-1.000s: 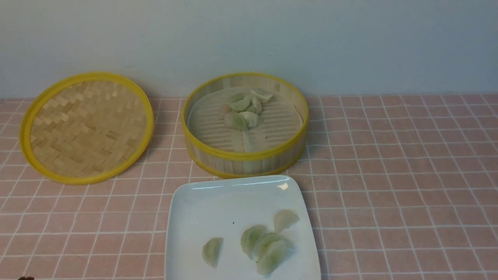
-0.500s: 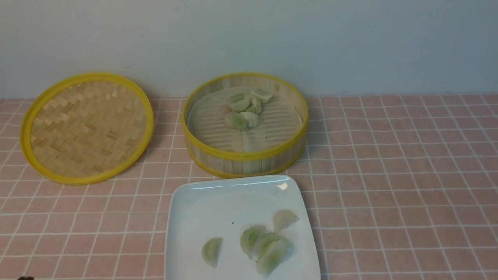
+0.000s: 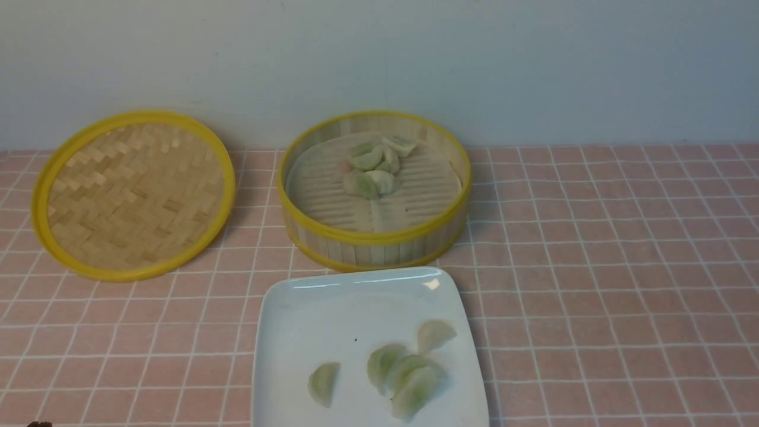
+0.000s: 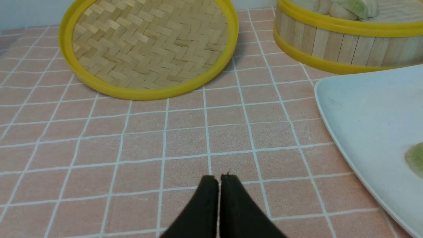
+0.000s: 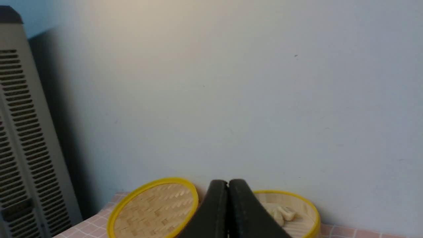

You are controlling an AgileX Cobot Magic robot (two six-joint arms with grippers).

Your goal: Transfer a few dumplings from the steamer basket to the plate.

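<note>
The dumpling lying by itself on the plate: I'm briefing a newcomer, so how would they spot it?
Find the white square plate in front of the round bamboo steamer basket. On its left half lies a pale green crescent dumpling. Unlike the others there, gathered on the right, it has bare plate around it.

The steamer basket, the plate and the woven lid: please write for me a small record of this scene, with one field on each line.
steamer basket: open, with a cluster of dumplings inside
plate: in front of the basket, with five dumplings on it
woven lid: off the basket, to its left
left claw: closed, holding nothing
right claw: closed, holding nothing
surface: pink cloth with white grid lines
</note>
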